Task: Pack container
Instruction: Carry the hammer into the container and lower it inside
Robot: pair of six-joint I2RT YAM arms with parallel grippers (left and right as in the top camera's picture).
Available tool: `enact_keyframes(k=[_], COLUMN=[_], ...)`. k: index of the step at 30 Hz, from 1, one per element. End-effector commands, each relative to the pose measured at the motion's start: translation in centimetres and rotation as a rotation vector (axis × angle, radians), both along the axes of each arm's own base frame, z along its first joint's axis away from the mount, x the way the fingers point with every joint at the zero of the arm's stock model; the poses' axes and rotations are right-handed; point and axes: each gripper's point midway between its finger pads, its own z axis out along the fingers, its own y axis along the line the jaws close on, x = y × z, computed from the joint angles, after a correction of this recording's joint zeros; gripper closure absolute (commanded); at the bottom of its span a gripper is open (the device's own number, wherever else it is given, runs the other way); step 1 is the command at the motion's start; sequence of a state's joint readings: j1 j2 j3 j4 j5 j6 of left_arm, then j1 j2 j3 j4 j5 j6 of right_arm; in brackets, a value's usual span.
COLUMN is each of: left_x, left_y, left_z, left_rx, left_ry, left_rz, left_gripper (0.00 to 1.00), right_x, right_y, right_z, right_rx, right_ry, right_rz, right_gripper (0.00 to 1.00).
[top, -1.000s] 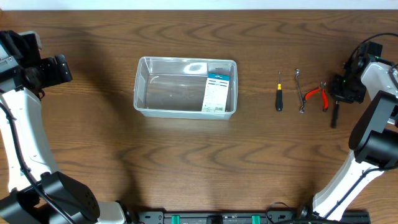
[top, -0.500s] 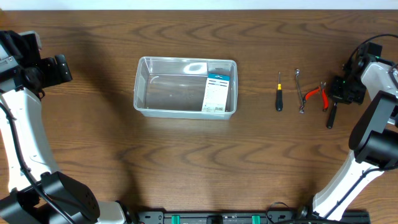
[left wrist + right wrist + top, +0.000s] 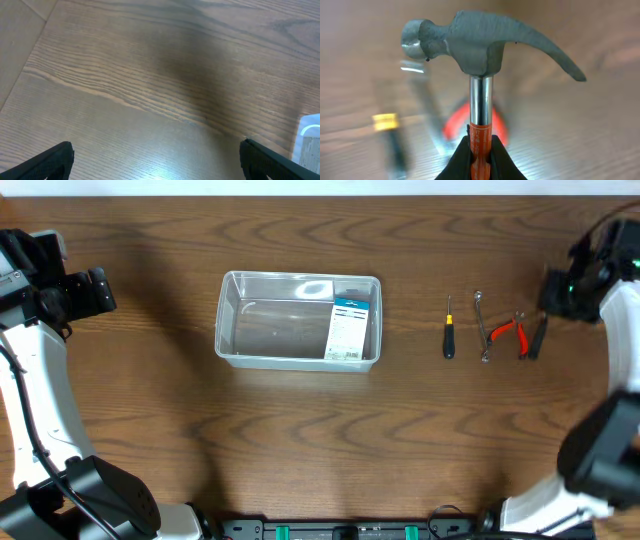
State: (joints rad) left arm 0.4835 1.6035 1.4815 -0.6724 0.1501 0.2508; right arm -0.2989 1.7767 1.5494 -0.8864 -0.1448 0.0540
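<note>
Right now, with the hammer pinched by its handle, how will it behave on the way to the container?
Probably top-heavy: the hammer carries its metal head far from where the right end effector pinches the orange handle, so it may pivot in the grip. It looks rigid, not fragile. Dropped, it could crack the clear container.

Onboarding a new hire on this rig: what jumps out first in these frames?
A claw hammer fills the right wrist view, its shaft clamped between the right fingers. From overhead, a clear container sits mid-table holding a white-and-blue box, and a screwdriver, wrench and red-handled pliers lie in a row to its right.
</note>
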Motion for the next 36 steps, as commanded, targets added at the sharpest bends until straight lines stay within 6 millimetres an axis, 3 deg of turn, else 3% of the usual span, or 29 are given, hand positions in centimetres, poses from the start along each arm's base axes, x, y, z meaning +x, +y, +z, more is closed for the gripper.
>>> enact_keyframes(k=[1,4,8,12,16,20,26,29,36], left_x=[0.1,0.1,0.1,0.1,0.1,0.1,0.1,0.1,0.1], left_y=[0.2,0.2,0.2,0.2,0.2,0.2,0.2,0.2,0.2], left_z=[0.0,0.0,0.0,0.0,0.0,0.0,0.0,0.0,0.0], left_rx=[-0.003,-0.003,-0.003,-0.003,-0.003,-0.003,-0.003,-0.003,-0.003], left_ry=[-0.001,-0.001,-0.001,-0.001,-0.001,-0.001,-0.001,-0.001,-0.001], left_rz=[0.009,0.009,0.009,0.009,0.009,0.009,0.009,0.009,0.009], left_gripper=[0.02,0.02,0.02,0.02,0.02,0.02,0.02,0.02,0.02], right_x=[0.2,-0.2,-0.4,0.1,1.0,2.5,5.3,5.3,4.2], right_y=[7.7,14.5,23.4,30.0,35.4,38.4,40.8,42.2,44.4], right_z=[7.1,11.2,13.5,12.7,9.1,5.0,0.9,-0.3,-0.5], right_rx=[0.087,0.085,0.090,0.021,-0.002,0.031,-0.015,-0.047,-0.139], right_ry=[-0.185,-0.306,-0.409,-0.458,-0.444,-0.416,-0.460,-0.482,-0.571], right_rz=[0.152,0.300,0.437,0.489,0.554,0.551,0.653,0.803,1.138], right_gripper=[0.99,0.99,0.99,0.98,0.98,0.99,0.99,0.99,0.99])
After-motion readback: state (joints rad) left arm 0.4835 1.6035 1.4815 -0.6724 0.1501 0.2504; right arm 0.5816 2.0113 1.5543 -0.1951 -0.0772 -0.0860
